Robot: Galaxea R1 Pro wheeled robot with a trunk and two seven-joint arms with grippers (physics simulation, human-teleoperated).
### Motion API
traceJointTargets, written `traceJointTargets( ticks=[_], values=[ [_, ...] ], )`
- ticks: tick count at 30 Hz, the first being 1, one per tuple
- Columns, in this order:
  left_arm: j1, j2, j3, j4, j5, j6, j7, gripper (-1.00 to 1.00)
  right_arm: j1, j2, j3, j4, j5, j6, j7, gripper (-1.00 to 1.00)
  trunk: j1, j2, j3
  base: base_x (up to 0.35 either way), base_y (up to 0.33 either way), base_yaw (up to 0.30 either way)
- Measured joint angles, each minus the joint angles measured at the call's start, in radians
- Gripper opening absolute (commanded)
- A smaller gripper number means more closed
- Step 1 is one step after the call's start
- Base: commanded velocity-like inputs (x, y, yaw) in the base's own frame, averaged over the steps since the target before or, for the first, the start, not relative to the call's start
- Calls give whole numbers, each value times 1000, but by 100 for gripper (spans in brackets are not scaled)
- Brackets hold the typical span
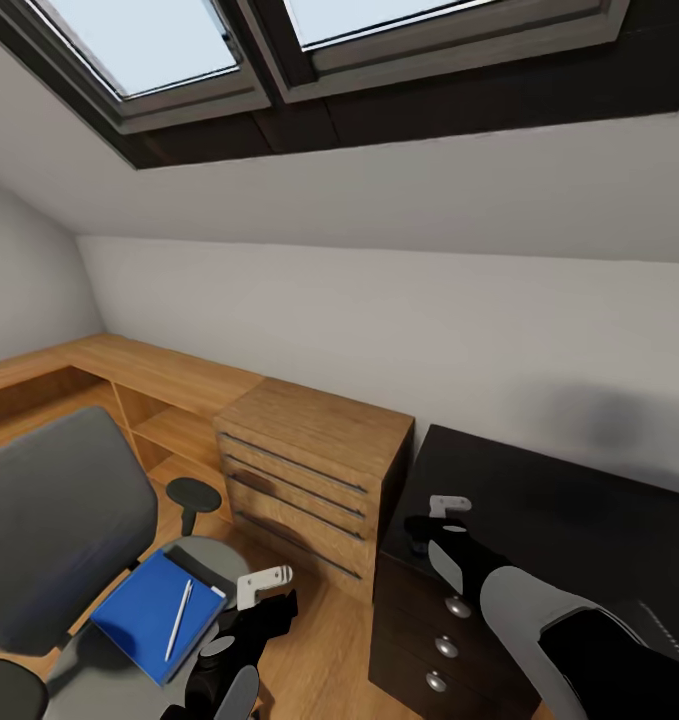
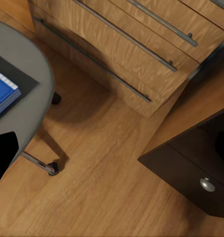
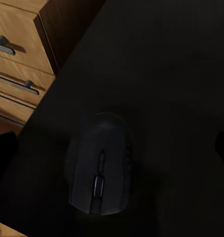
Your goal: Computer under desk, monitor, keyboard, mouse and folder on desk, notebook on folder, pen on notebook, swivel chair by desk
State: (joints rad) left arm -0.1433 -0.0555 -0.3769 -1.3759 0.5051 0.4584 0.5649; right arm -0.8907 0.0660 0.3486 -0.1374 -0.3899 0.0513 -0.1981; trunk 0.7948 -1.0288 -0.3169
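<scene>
The grey swivel chair [image 1: 59, 520] stands at the left. On its seat lies the blue folder [image 1: 149, 612] with the pale pen [image 1: 179, 618] on top. The folder's corner [image 2: 3, 94] also shows in the left wrist view. My left gripper [image 1: 267, 590] hangs open just right of the seat, above the floor. At the glossy black desk's [image 1: 549, 500] left end, my right gripper [image 1: 441, 520] hovers open over the black mouse [image 3: 99, 168], which rests on the desktop between the spread fingers. The computer, monitor and keyboard are out of view; the notebook's spiral binding shows on the desk at the right edge.
A light wooden drawer chest [image 1: 309, 470] stands between chair and desk, joined to a low wooden shelf [image 1: 129, 375] along the wall. The desk's black drawer unit [image 1: 429, 640] is below my right arm. Bare wood floor [image 2: 102, 187] lies between the chair base and drawers. A sloped ceiling hangs overhead.
</scene>
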Motion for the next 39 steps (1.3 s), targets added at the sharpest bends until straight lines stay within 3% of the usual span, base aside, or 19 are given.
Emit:
traceJointTargets(
  ticks=[39],
  values=[
    [0,0,-2,3,0,0,1,100,0,-1,0,0,-1,0,2,100,150,-273,-122,0,0,0]
  ],
)
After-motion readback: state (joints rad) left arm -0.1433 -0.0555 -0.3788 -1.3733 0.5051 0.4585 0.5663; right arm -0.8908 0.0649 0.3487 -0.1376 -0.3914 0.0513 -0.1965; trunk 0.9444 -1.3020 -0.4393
